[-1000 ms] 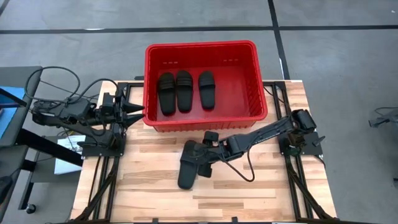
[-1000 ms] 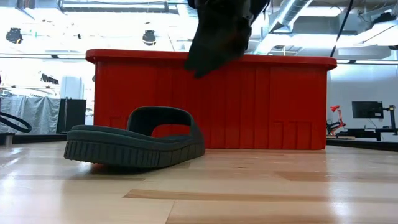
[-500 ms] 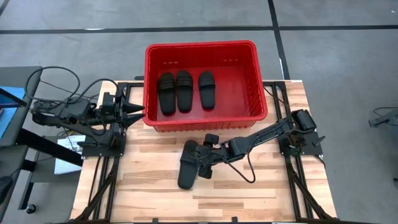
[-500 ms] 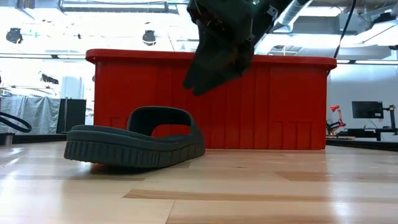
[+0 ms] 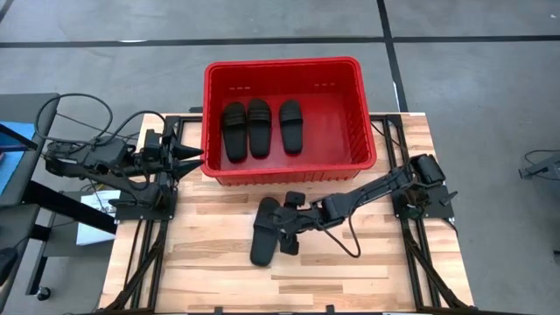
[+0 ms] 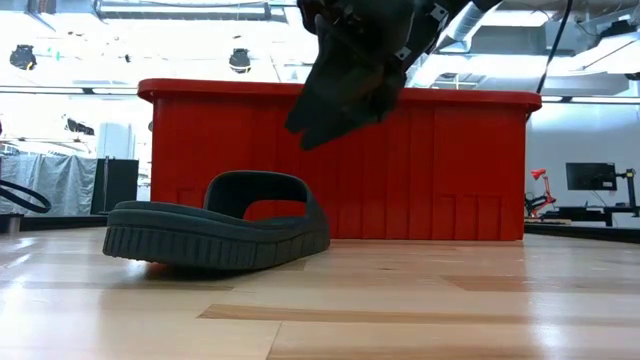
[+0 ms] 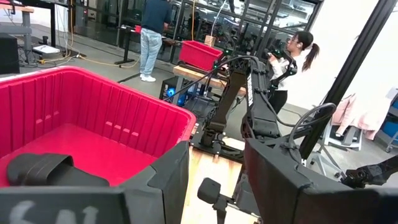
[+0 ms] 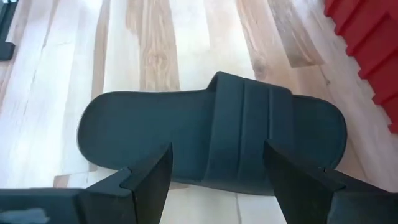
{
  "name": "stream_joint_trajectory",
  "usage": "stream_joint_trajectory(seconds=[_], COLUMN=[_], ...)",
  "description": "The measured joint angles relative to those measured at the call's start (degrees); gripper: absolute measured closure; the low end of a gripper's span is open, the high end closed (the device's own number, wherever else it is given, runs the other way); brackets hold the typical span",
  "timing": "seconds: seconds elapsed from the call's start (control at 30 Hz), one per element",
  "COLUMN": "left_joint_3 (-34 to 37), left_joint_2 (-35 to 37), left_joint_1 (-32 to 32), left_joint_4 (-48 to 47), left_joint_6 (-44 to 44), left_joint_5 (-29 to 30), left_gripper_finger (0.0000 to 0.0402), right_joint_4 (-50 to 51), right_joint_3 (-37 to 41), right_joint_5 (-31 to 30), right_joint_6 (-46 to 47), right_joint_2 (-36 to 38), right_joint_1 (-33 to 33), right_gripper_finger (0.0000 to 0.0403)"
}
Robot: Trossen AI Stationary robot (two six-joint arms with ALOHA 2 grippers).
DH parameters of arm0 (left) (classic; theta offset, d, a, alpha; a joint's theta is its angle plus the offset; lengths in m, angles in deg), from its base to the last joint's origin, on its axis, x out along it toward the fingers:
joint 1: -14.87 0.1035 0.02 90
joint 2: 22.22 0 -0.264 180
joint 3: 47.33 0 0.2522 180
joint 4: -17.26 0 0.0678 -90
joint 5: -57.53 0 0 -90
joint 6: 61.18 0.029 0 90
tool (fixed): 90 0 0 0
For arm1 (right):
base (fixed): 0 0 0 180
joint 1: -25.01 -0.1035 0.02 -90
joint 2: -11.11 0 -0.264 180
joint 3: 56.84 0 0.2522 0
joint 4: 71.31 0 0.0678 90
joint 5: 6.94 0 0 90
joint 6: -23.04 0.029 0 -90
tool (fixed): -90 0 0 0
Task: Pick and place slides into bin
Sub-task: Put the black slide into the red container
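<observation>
**Last slide lies just under the right end effector**

The one slide still out (image 5: 265,232) lies sole-down on the wooden worktop (image 5: 210,262), just in front of the bin's (image 5: 289,171) near wall and apart from it. Seen from above, its long axis runs away from the bin with a slight slant, toe end nearer the bin. Its wide strap sits at the end nearer the bin.

Three more slides (image 5: 260,127) lie side by side on the bin's floor, toward its left half.

The right end effector (image 8: 214,171) hangs directly above that strap, fingers spread wide, one on each side of the band, not touching it. In the low view it is clearly above the slide, level with the bin's rim. So the slide lies straight below; a descent should suffice.

The left end effector (image 5: 188,155) waits beside the bin's left wall, spread open and holding nothing. The right arm is much the nearer.
</observation>
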Motion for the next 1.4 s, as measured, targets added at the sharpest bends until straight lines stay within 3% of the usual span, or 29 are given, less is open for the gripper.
stream_joint_trajectory(seconds=[0.37, 0.57, 0.93, 1.07, 1.23, 1.4], left_joint_3=[0.00, 0.00, 0.02, 0.02, 0.02, 0.02], left_joint_2=[0.00, -0.02, -0.02, -0.02, -0.02, 0.00], left_joint_1=[0.01, 0.01, 0.01, 0.00, 0.02, 0.01], left_joint_4=[0.04, 0.06, -0.39, -0.39, -0.44, -1.13], left_joint_6=[-0.68, -0.70, -1.33, -1.33, -1.33, -1.29], left_joint_5=[-0.01, -0.02, -0.04, -0.02, -0.02, -0.04], left_gripper_finger=[0.0255, 0.0255, 0.0255, 0.0255, 0.0255, 0.0255], right_joint_4=[1.14, -0.17, 0.95, 2.49, 3.54, 3.80], right_joint_3=[0.00, -0.91, -4.16, -4.23, -4.17, -4.17], right_joint_5=[-2.52, -2.98, -10.58, -12.70, -9.30, -5.10], right_joint_6=[1.76, 5.43, 8.38, 13.40, 14.42, 16.44], right_joint_2=[-0.19, -5.43, -10.29, -11.15, -11.04, -10.99], right_joint_1=[0.02, -0.47, -1.75, -1.11, -1.11, -0.95], right_gripper_finger=[0.0159, 0.0159, 0.0161, 0.0213, 0.0374, 0.0393])
